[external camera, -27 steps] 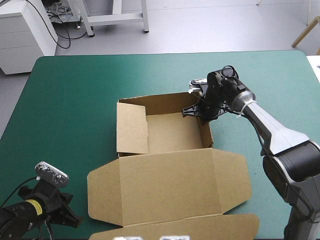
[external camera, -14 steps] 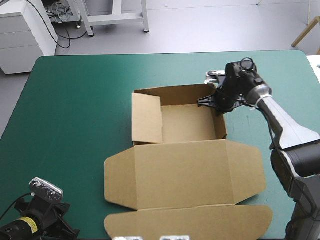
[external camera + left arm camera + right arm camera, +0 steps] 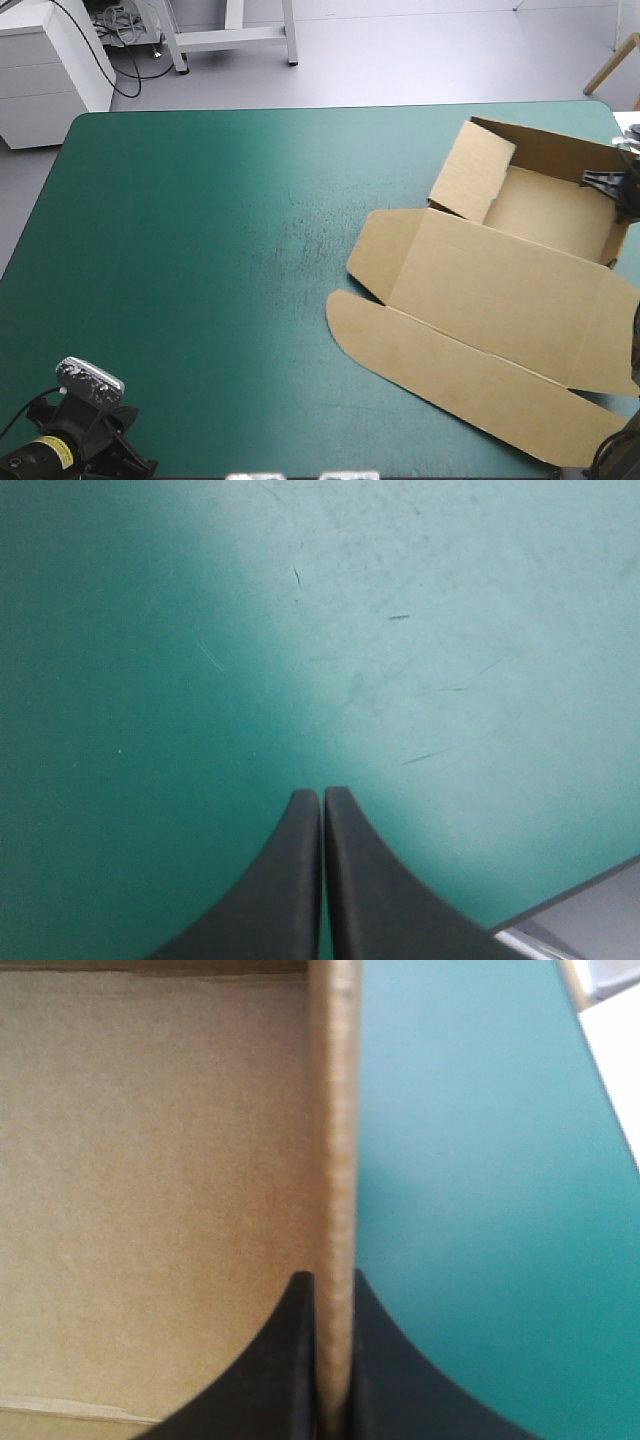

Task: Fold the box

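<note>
No writing, label or number is readable on the box or cover.

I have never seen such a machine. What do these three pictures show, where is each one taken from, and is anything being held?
It is a robot with two arms at a table with a teal-green cover. One picture looks down from above; the other two come from cameras on the wrists. A brown box lies near the table's right edge, an open tray with its lid flat. The right gripper pinches one of its walls. The left gripper is shut and empty, over bare cover.
</note>
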